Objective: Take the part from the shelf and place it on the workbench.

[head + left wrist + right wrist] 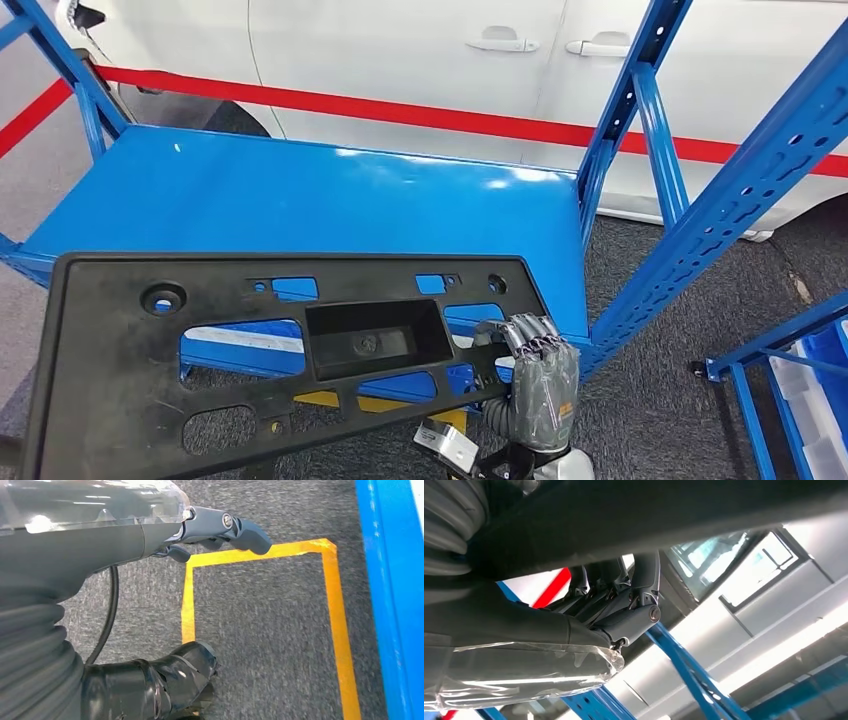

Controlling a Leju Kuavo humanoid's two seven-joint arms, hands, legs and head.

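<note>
Head view: R hand [540,385] apparently grips part [150,380] over shelf [300,200].

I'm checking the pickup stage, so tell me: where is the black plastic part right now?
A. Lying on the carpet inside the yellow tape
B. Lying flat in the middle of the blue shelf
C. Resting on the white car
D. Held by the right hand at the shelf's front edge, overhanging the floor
D: in the head view the right hand grips the right end of the black plastic part, which hangs past the front edge of the blue shelf over the carpet.

Right hand [538,385] grey, dark fingers — ribbed cover, black cable.
</note>
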